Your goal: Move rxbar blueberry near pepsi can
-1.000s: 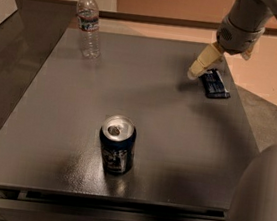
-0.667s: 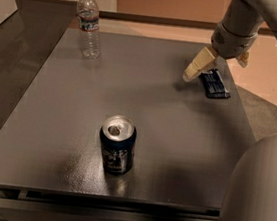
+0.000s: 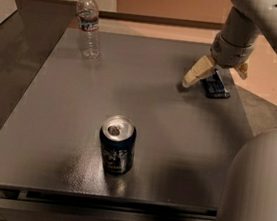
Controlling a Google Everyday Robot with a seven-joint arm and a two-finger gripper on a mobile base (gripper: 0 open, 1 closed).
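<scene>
**Snack bar sits between the spread fingers**

The can [image 3: 117, 145] stands near the front of the worktop [image 3: 51, 122]. Far right, well apart from it, the snack bar [image 3: 217, 87] lies flat, its long axis running roughly front to back. It is directly below the end effector [image 3: 215, 77], whose fingers are apart and straddle it.
</scene>
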